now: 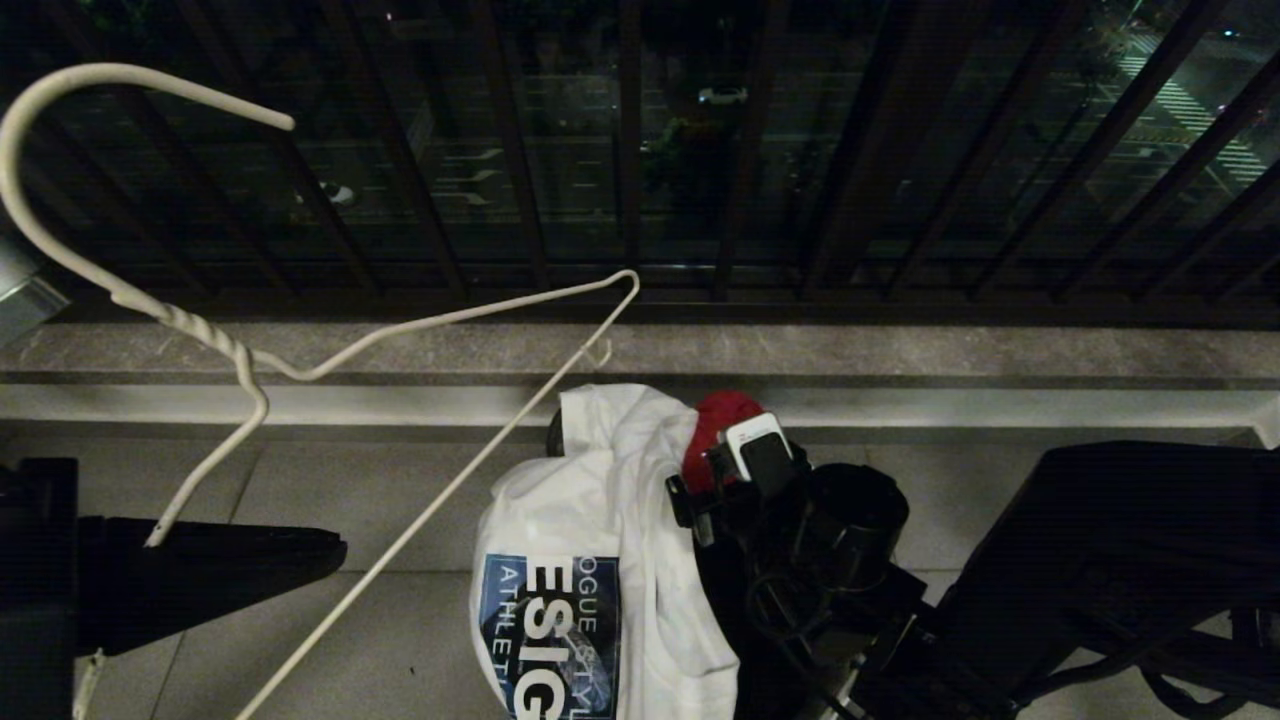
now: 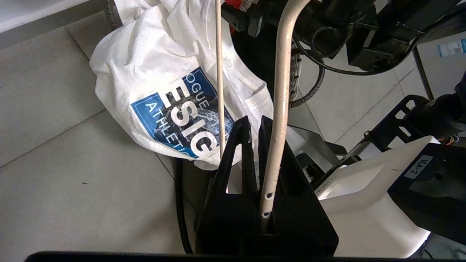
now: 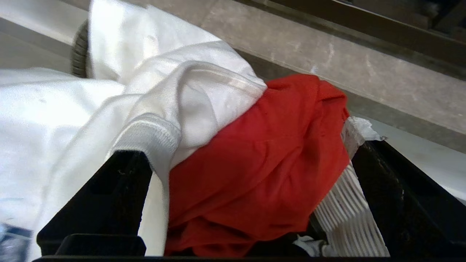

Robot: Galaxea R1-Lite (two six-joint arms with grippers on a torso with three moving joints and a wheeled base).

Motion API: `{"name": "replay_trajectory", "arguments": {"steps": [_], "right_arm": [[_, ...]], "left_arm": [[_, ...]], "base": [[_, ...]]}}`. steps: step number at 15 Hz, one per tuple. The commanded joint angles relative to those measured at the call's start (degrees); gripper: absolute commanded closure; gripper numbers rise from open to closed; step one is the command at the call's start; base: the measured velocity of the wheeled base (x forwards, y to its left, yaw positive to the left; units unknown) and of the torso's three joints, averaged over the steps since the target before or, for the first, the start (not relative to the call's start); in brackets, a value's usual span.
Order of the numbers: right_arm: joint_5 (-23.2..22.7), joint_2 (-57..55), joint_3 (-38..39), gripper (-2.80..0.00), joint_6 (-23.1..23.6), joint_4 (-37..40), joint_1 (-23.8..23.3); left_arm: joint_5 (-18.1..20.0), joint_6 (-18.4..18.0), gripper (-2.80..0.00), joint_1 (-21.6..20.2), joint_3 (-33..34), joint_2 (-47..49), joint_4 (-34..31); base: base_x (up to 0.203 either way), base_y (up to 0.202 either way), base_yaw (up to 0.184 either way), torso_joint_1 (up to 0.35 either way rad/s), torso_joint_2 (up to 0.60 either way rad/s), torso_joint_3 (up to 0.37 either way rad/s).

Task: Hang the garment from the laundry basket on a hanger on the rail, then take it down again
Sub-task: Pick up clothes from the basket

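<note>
The garment [image 1: 590,560], a white T-shirt with a blue chest graphic, lies heaped over the laundry basket, of which only a grey ribbed bit of rim [image 3: 78,51] shows. My left gripper [image 2: 255,122] is shut on the lower end of the white wire hanger [image 1: 240,350] and holds it up at the left, hook uppermost. My right gripper [image 3: 251,160] is open and reaches down into the heap. One finger [image 3: 120,167] sits by the shirt's ribbed collar [image 3: 145,134], with red cloth [image 3: 262,156] between the jaws. The rail is out of view.
A dark balustrade of vertical bars [image 1: 620,150] and a stone ledge [image 1: 900,350] run across behind the basket. White ribbed fabric [image 3: 349,207] lies beside the red cloth. A pale grey metal piece [image 1: 20,290] pokes in at the left edge. My own base [image 2: 364,189] stands on the tiled floor [image 2: 54,163].
</note>
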State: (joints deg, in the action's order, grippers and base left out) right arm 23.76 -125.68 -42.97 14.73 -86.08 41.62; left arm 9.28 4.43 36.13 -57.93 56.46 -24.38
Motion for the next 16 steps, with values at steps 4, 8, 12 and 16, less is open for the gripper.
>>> {"name": "replay_trajectory", "arguments": {"steps": [4, 8, 12, 16], "right_arm": [[-0.9, 0.9, 0.3, -2.8, -1.8, -0.2, 0.1], [-2.5, -4.1, 0.1, -2.8, -1.4, -0.2, 0.3], [-2.8, -6.2, -1.1, -2.8, -1.4, -0.2, 0.3], [-2.2, -4.7, -3.1, -2.8, -1.2, -0.5, 0.0]], "left_arm": [[0.1, 0.1, 0.0, 0.0, 0.0, -0.1, -0.1], [0.0, 0.1, 0.0, 0.3, 0.0, -0.3, -0.1], [0.0, 0.1, 0.0, 0.3, 0.0, -0.5, -0.1], [0.0, 0.1, 0.0, 0.3, -0.1, -1.2, -0.1]], "base": [[0.0, 0.0, 0.0, 0.0, 0.0, 0.0], [0.0, 0.0, 0.0, 0.0, 0.0, 0.0], [0.0, 0.0, 0.0, 0.0, 0.0, 0.0], [0.0, 0.0, 0.0, 0.0, 0.0, 0.0]]}}
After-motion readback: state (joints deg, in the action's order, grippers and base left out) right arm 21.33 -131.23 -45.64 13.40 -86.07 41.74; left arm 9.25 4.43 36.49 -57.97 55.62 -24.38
